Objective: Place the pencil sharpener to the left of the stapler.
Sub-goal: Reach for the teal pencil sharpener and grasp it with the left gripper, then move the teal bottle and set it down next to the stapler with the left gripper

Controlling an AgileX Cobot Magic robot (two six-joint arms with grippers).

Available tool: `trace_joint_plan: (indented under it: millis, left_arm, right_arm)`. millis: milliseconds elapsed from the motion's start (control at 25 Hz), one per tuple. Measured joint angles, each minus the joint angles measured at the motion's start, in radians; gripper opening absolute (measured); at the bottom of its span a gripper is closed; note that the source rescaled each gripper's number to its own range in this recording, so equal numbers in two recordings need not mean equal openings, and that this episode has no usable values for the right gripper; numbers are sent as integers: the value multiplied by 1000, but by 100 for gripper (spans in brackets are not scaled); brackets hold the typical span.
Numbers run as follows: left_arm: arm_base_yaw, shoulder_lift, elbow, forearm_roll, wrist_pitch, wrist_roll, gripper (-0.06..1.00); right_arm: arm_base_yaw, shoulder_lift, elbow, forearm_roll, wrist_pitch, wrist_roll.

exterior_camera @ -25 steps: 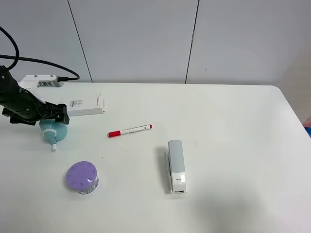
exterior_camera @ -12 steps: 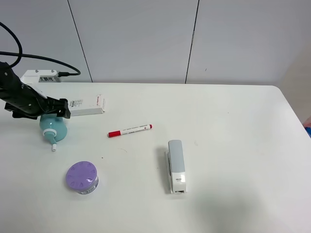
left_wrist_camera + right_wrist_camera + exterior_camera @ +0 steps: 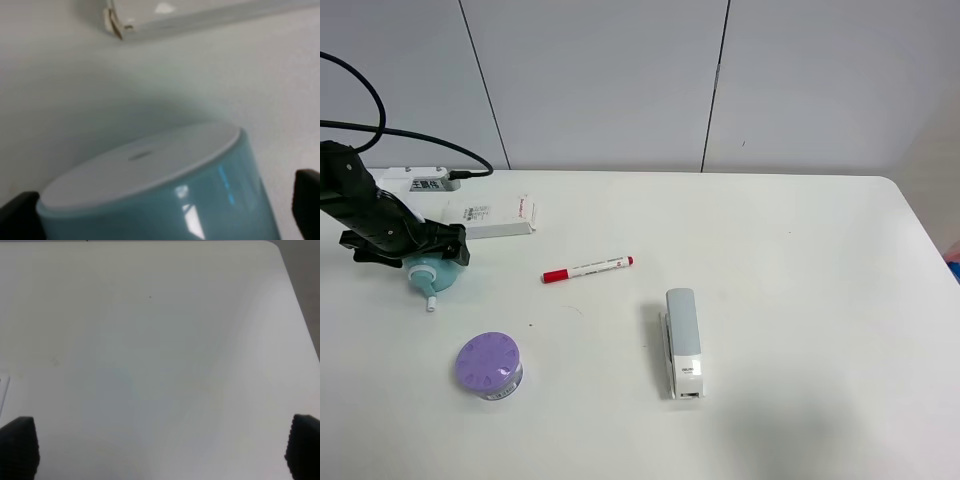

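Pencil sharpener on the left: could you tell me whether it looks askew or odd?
Yes: the pencil sharpener appears tipped on its side, its crank stub pointing along the table. The left end effector straddles it. Nothing else stands out.

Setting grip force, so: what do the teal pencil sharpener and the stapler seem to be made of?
The pencil sharpener: probably glossy moulded plastic; its teal wall carries sharp bright reflections, and its flat white end looks matte. The stapler: matte grey top on a white base, likely plastic casing; no metallic shine shows, though the view is too distant to rule metal out.
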Motion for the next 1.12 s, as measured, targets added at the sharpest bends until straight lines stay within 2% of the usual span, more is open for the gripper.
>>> trace_joint_plan:
  millis: [560,640,680,760,840,1120]
  left_arm:
    - [0,12,0,0,-11,0,99]
    - [0,12,0,-1,-16,0,87]
    - [0,12,0,-1,-17,0,75]
    - [0,12,0,-1,-18,0,44]
    - [0,12,0,-3,-18,0,2]
    - [0,12,0,-3,-17,0,1]
  right_arm:
    - [0,0,0,0,0,0]
    - [0,0,0,0,0,0]
    - [0,0,0,0,0,0]
    - [0,0,0,0,0,0]
    - [0,0,0,0,0,0]
    - [0,0,0,0,0,0]
